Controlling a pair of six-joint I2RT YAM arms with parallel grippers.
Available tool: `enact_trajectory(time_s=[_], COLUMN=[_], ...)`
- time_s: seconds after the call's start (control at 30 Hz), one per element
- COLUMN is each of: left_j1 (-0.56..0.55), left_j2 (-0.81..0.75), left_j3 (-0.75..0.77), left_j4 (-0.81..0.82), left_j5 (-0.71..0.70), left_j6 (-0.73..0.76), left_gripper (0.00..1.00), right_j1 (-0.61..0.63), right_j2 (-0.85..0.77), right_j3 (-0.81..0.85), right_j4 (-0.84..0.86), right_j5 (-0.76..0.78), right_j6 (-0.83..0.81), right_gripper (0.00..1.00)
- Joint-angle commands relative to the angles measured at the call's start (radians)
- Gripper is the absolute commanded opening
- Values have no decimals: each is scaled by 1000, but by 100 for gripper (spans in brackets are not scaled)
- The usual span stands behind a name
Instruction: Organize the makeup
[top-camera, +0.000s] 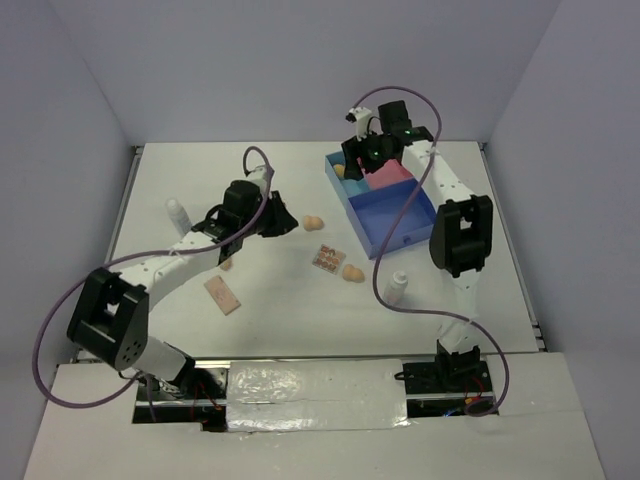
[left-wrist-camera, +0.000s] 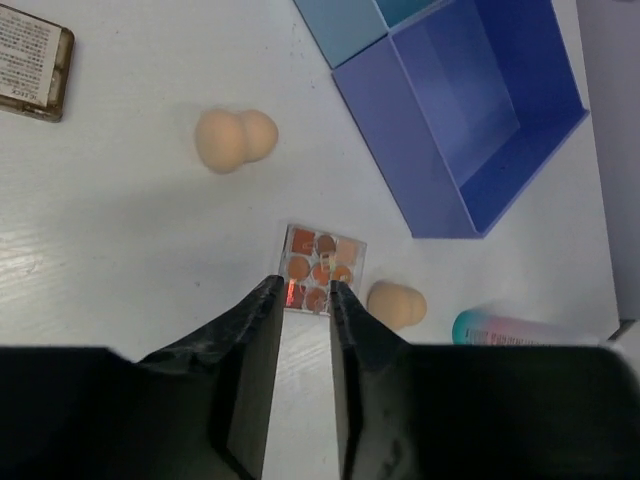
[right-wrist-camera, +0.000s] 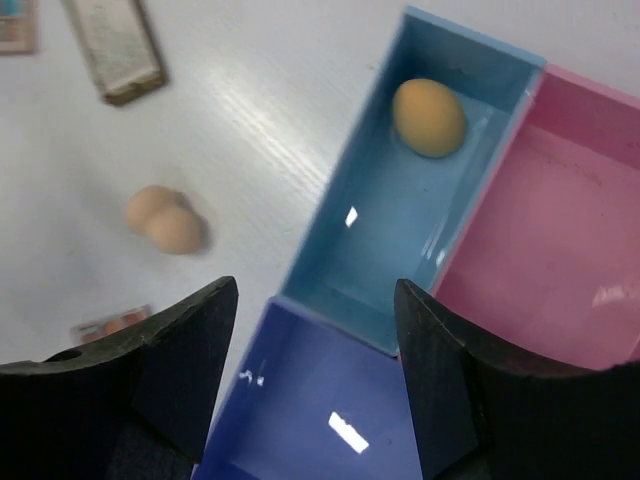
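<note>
My left gripper (top-camera: 278, 215) hovers over the table's middle, slightly open and empty (left-wrist-camera: 303, 290). Just beyond its fingertips lies the multicolour palette (left-wrist-camera: 322, 268) (top-camera: 327, 258), with a tan sponge (left-wrist-camera: 397, 304) beside it. A double-lobed sponge (left-wrist-camera: 235, 138) (top-camera: 313, 222) lies farther off. The brown-gold palette (left-wrist-camera: 30, 60) (right-wrist-camera: 115, 45) is hidden under the left gripper in the top view. My right gripper (top-camera: 362, 152) is wide open and empty above the divided tray (right-wrist-camera: 315, 290). One tan sponge (right-wrist-camera: 428, 117) lies in the tray's light-blue compartment. The pinkish palette (top-camera: 223, 295) lies at the left front.
The divided tray (top-camera: 395, 222) stands at the back right, its pink (right-wrist-camera: 560, 230) and dark-blue (left-wrist-camera: 470, 110) compartments empty. One white bottle (top-camera: 398, 288) stands in front of the tray, another (top-camera: 177, 213) at the far left. A tan bit (top-camera: 226, 264) shows beside the left arm.
</note>
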Motion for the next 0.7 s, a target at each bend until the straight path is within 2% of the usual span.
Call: enact_trajectory(time_s=[0.0,0.07,0.1,0.2,0.3,0.37,0.67], left_j1=[-5,-5,-5,-11,-14,-14,-14], left_j2=[77,160,195,359,427,473,654], left_j3=[117,169,240,381,456,498,677], left_j4=[-28,-105,-148,-315,-375,-389,-426], left_j5=[-29,-77,-94,-137,-137,-140,-160], left_j6=[-53,-92,-101,-116,-115,-109,-57], left_gripper=[40,50,58,67,68,68,60], right_j1=[-25,-34,-37,-35,-35,-37,-42], right_j2=[-204,-324,-368,-528,-625,-655,-763], right_j3=[-70,-225,-344,-553,-635,-656,-739], right_j4=[17,60,108,222,232,198,173], right_j5=[-217,-308,-383,-453,-479,-481,-484], right_j6=[-107,-158,-219,-264,-276,-279,-285], right_gripper=[71,71,71,72,76,82,82])
